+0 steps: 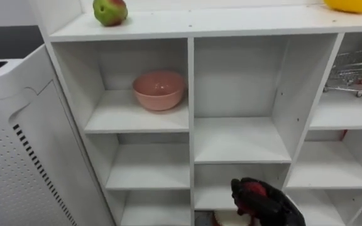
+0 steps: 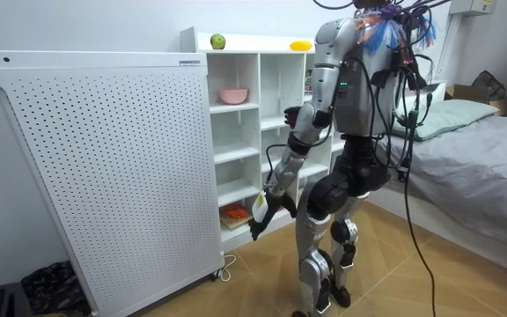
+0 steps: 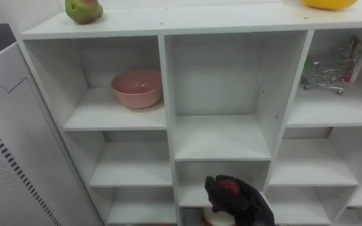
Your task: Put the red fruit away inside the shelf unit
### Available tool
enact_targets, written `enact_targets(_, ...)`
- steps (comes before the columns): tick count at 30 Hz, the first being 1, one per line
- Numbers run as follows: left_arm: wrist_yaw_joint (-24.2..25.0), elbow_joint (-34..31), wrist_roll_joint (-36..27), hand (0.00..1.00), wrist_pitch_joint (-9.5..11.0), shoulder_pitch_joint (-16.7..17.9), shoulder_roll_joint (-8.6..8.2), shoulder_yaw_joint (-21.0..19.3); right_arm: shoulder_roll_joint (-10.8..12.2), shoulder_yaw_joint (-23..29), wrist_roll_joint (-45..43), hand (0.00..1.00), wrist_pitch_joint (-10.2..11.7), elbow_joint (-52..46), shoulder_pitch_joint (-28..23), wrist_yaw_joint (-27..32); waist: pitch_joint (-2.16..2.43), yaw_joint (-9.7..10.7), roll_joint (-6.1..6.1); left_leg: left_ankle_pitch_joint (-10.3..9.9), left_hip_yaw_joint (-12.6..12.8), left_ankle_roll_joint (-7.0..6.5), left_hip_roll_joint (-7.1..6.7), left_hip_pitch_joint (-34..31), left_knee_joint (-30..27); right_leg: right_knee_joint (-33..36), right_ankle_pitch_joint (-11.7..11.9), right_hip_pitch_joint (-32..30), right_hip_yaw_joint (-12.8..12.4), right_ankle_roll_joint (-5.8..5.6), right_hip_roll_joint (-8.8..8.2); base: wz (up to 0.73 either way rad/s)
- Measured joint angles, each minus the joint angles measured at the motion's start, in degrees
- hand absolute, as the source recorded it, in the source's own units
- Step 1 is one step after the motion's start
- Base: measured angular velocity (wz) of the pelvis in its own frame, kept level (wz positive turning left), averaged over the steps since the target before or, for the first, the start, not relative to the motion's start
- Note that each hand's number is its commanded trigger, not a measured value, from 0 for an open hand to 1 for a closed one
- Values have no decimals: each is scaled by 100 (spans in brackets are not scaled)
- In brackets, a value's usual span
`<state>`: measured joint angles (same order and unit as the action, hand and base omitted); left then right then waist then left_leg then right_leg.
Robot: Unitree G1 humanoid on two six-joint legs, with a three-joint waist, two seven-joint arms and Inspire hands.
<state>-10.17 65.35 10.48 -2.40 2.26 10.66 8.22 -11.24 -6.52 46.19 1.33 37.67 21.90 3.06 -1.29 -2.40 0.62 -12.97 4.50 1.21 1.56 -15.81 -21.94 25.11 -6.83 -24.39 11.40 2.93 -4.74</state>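
Red fruit [image 1: 254,187] is held in the right hand [image 1: 274,206], its fingers curled round it, low in the middle of the closet [image 1: 231,24], just above a round red object with a white top [image 1: 220,220]. If the hand opens too early, the fruit may roll off and fall. Going up, it may bump a shelf [image 1: 241,141].

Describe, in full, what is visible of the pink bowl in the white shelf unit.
The pink bowl is round, plain and smooth, perhaps ceramic or plastic. It stands upright, mouth up, nothing showing above its rim. It rests on the board of the upper left compartment of the shelf unit, near its right divider, apparently touching only that board.
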Motion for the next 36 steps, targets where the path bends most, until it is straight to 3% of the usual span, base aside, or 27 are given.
enact_targets(4,-100,-23,22,0,-17,82,10,149,-19,154,1090,100,180,264,45,-6,-41,-208,-29,-101,6,-10,17,-681,-483,283,23,-592,-15,46,-24,2)
enact_targets(9,-101,-123,-27,0,-49,0,7,390,-20,153,2331,100,188,575,209,-129,-102,-348,-90,-233,0,-13,13,-1472,-1025,688,-11,-1307,-14,82,-125,5)
enact_targets(15,-229,-561,-208,0,-176,20,-43,397,-155,403,3352,100,191,899,654,-135,-108,-464,-89,-309,-37,-68,-45,-2436,-1604,1176,-61,-2196,-6,103,-256,10)
enact_targets(25,-480,-832,-654,0,-243,-4,-48,644,-724,694,4099,100,226,1174,1389,-51,-133,-756,3,-382,-154,-109,-116,-3472,-2213,1684,-132,-3096,145,149,-473,10)
enact_targets(31,-527,-928,-658,0,-265,4,-34,777,-834,1044,4290,100,280,1301,1841,185,-131,-793,30,-385,-131,-120,-144,-3864,-2365,1922,-224,-3496,148,152,-583,13)
enact_targets(36,-539,-1076,-659,0,-267,7,-12,850,-898,1281,4358,100,290,1379,2098,390,-129,-814,30,-413,-128,-129,-152,-4094,-2568,2238,-375,-3721,226,256,-696,16)
